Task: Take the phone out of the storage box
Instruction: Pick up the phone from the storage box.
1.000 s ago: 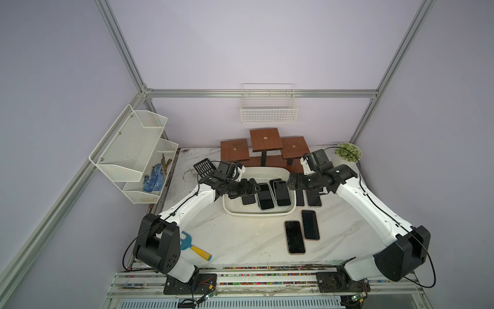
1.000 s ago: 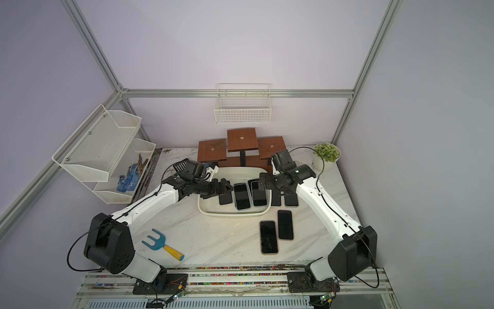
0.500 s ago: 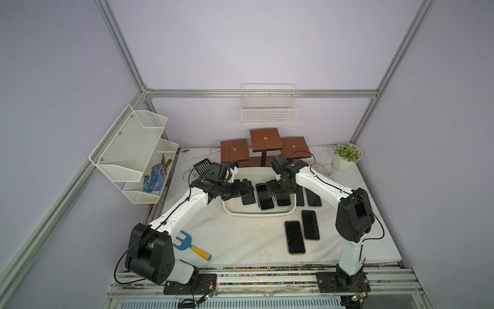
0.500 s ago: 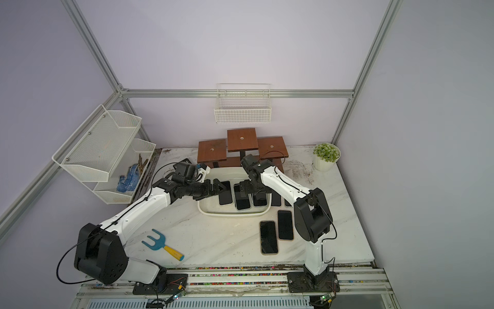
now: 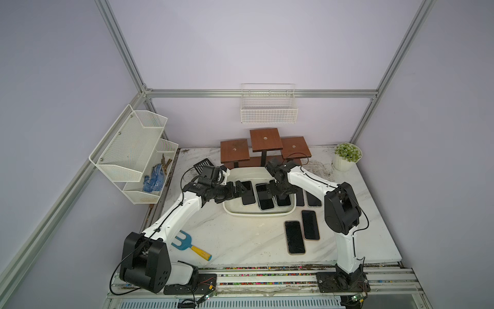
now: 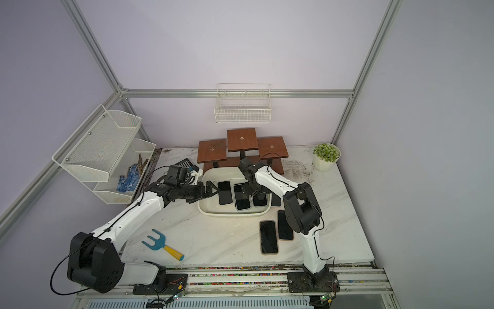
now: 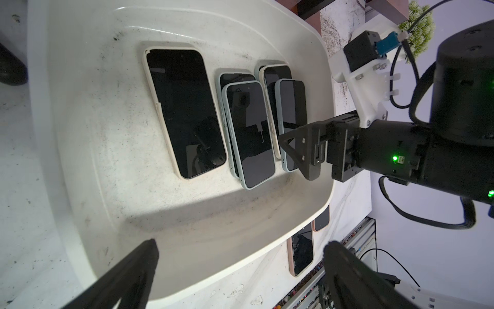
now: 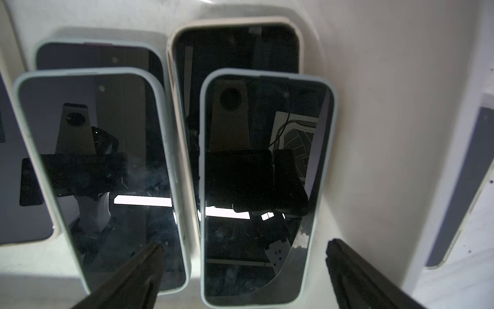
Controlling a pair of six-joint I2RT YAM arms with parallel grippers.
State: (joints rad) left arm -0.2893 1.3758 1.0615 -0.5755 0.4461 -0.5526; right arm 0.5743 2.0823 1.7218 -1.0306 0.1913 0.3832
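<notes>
Folding inward since a second ago, the right arm has brought the right gripper [image 5: 279, 190] over the storage box [image 5: 256, 214] on the table [image 5: 240, 240]. The left gripper [image 5: 240, 188] has moved left to the box's left rim.

In both top views the right gripper's jaws are too small to read, and it covers part of the phones [image 5: 264, 198] lying in the box. Its arm hides part of two more phones on the table behind it.

The left wrist view shows the left gripper [image 7: 242, 248] spread wide and empty above the box wall. Only one finger of the right gripper [image 7: 299, 149] shows.

The right wrist view shows the right gripper [image 8: 244, 247] wide apart and empty, straddling a pale-blue-cased phone [image 8: 264, 187]. Contact cannot be judged. The cream-cased phone beneath [image 8: 235, 48] shows only one end.
</notes>
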